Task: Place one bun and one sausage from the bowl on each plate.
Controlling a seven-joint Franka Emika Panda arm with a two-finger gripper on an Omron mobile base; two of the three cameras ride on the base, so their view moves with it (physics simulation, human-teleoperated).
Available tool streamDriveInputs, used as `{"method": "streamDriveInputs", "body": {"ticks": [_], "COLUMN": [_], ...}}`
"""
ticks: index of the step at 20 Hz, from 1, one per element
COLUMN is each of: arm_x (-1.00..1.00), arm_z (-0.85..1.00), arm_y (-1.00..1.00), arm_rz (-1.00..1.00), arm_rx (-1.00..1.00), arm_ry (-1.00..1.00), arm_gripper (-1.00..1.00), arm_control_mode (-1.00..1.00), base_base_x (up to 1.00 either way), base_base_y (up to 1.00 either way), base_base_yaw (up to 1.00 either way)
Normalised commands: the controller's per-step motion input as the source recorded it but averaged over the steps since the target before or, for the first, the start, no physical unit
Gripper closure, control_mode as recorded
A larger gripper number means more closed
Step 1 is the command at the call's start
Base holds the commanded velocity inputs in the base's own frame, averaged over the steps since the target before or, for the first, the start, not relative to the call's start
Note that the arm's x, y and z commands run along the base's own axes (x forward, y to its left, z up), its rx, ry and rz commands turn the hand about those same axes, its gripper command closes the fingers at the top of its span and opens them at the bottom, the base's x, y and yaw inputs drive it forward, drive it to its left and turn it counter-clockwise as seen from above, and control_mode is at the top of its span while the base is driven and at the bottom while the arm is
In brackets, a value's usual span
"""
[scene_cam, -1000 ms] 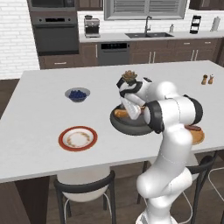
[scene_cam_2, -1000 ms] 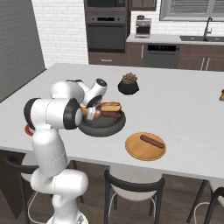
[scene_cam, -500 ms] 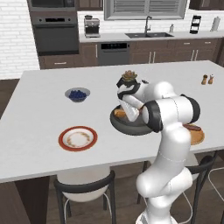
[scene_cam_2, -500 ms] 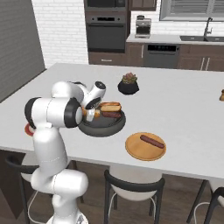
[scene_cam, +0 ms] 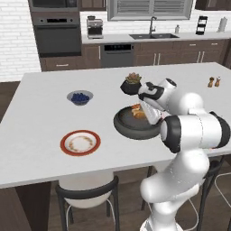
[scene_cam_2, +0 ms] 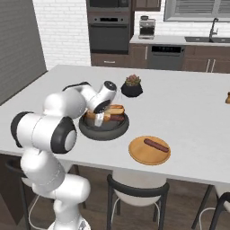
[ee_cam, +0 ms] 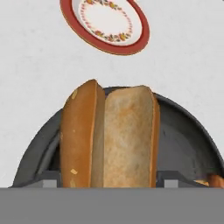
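One sausage (scene_cam_2: 156, 145) already on the orange-tan plate (scene_cam_2: 149, 151), well off to the end effector's (ee_cam: 106, 186) side; red-rimmed plate (ee_cam: 105, 22) ahead of it bare. End effector down in the dark bowl (ee_cam: 181, 144), fingers closed around a split bun (ee_cam: 109, 135). Still left, by the look of it: both buns and a second sausage.

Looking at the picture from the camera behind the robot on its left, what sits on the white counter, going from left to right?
Red-rimmed plate → small bowl of blue berries → big dark bowl → salt and pepper shakers.
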Motion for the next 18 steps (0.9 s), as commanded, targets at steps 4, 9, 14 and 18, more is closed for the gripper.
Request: {"method": "streamDriveInputs", "body": {"ticks": [4,9,14,18], "arm_x": [-0.90,-0.40,0.00,-0.03], "arm_z": [0.50,0.20,-0.13,-0.24], "arm_y": [-1.00,-1.00,-1.00,-1.00], "arm_rz": [-0.25,-0.37,-0.47,-0.48], "arm_rx": [-0.03,-0.10,-0.05,0.00], "arm_ry": [-0.07,0.08,0.22,0.03], "arm_gripper": [1.00,1.00,1.00,1.00], "arm_control_mode": [-1.00,-1.00,-1.00,-1.00], "base_base_x": [0.00,0.00,0.00,0.00], "base_base_y": [0.00,0.00,0.00,0.00], "base_base_yaw": [0.00,0.00,0.00,0.00]}}
